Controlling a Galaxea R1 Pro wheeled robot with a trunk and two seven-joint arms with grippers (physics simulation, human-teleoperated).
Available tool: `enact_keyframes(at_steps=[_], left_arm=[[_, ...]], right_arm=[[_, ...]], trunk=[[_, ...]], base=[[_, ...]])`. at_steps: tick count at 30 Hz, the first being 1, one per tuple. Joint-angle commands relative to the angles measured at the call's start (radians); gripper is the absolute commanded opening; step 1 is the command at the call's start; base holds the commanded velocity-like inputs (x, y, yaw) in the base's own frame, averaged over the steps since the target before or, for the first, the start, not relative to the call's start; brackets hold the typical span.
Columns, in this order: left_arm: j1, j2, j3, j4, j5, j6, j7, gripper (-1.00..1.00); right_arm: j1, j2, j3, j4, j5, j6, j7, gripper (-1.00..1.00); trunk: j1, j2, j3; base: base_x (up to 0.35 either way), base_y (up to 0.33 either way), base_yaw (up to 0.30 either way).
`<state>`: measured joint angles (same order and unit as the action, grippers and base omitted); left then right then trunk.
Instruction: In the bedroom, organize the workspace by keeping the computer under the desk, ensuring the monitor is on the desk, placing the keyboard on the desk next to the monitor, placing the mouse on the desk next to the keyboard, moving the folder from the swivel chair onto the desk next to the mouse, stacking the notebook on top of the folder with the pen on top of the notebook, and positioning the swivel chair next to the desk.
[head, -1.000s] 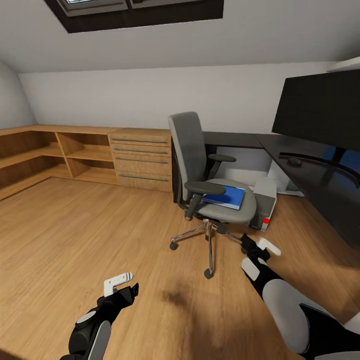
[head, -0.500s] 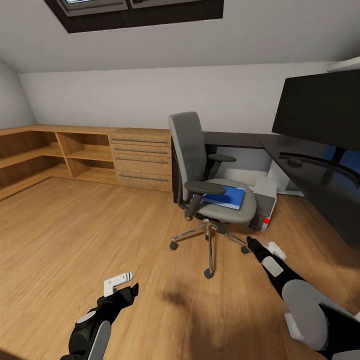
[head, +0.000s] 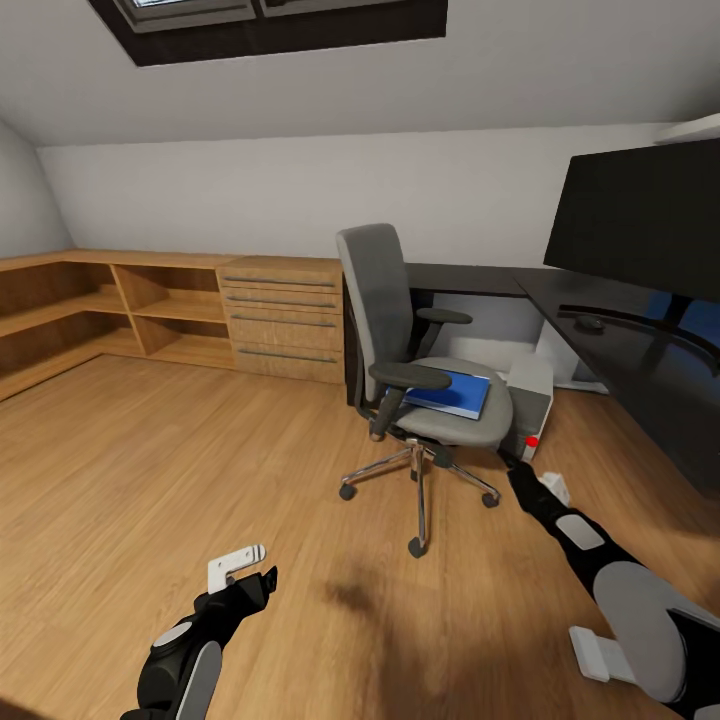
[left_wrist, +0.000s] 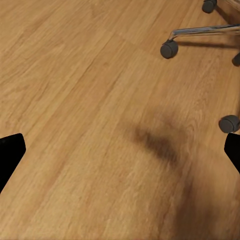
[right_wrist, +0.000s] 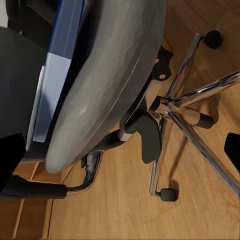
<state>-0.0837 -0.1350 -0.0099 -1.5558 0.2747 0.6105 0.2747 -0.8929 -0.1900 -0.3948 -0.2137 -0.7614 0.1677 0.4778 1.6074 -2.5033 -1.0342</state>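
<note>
Your right pincer (head: 508, 462) reached beside the swivel chair (head: 425, 372) carrying the blue folder (head: 450, 392); I couldn't tell its grip. Your left pincer (head: 243, 567) hung released. No writing was legible.

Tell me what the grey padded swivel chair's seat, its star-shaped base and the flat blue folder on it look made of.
The grey padded swivel chair's seat looks like matte woven fabric over padding: soft rounded edge, no shine. Its star base looks like polished chrome metal, with bright reflective spokes and dark, probably plastic castors. The flat blue folder looks like smooth plastic or coated card; its even surface leaves that open.
</note>
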Motion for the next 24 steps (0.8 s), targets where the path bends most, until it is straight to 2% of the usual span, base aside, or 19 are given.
enact_keyframes(at_steps=[1, 5, 24], left_arm=[[-0.001, 0.000, -0.001, -0.001, 0.011, 0.003, 0.009, 1.00], [-0.001, 0.000, -0.001, -0.001, 0.011, 0.003, 0.009, 1.00], [-0.001, 0.000, -0.001, -0.001, 0.011, 0.003, 0.009, 1.00]], right_arm=[[0.000, -0.001, -0.004, 0.000, -0.009, 0.010, 0.009, 1.00], [0.000, -0.004, -0.004, 0.000, -0.011, 0.011, 0.027, 1.00], [0.000, -0.011, -0.007, -0.004, -0.015, 0.011, 0.031, 1.00]], trunk=[[0.000, 0.000, -0.001], [0.000, 0.000, -0.001], [0.000, 0.000, -0.001]], base=[[0.000, 0.000, 0.000], [0.000, 0.000, 0.000], [0.000, 0.000, 0.000]])
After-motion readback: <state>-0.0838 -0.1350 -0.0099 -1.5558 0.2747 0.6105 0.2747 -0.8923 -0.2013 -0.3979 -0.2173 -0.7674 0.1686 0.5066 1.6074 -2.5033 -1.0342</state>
